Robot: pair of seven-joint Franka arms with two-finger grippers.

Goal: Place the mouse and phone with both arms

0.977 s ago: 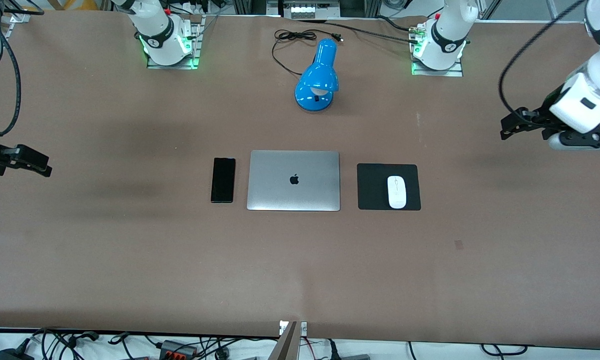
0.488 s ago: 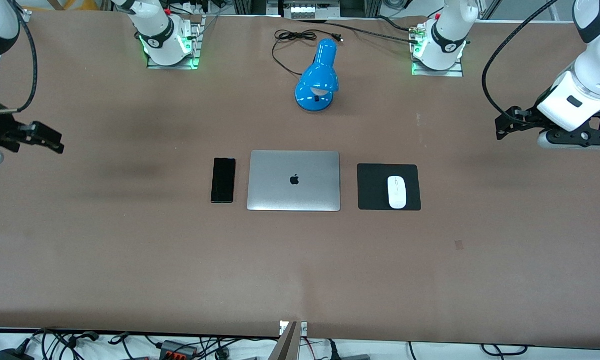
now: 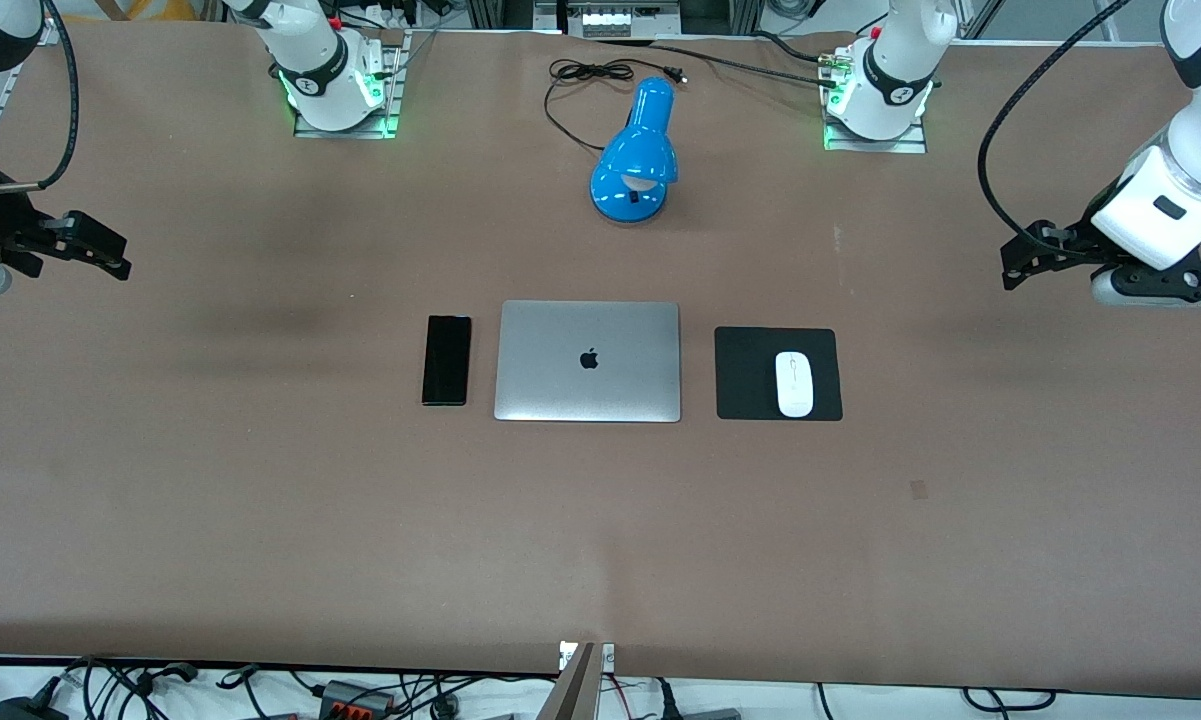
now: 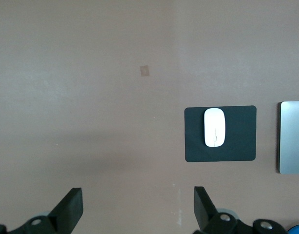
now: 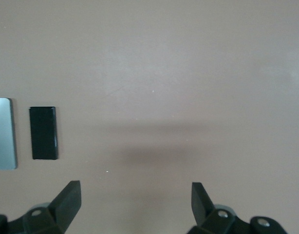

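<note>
Front view: mouse [image 3: 794, 383] on its black pad [image 3: 750, 375] right of centre, phone [image 3: 446, 360] beside the laptop [image 3: 587, 361] — seemingly placed. Left gripper [image 4: 138, 208] and right gripper [image 5: 135, 202] hover spread, empty, at frame edges — next, probably parking.

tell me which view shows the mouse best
The left wrist view: the mouse is large and unobstructed there, with its thin grey line visible, lying on the black pad. The front view shows it smaller, on the same pad beside the laptop. The right wrist view does not show it.

Mouse [image 3: 794, 384] on pad [image 3: 750, 374]; laptop [image 3: 588, 361] between pad, phone [image 3: 447, 360].
</note>
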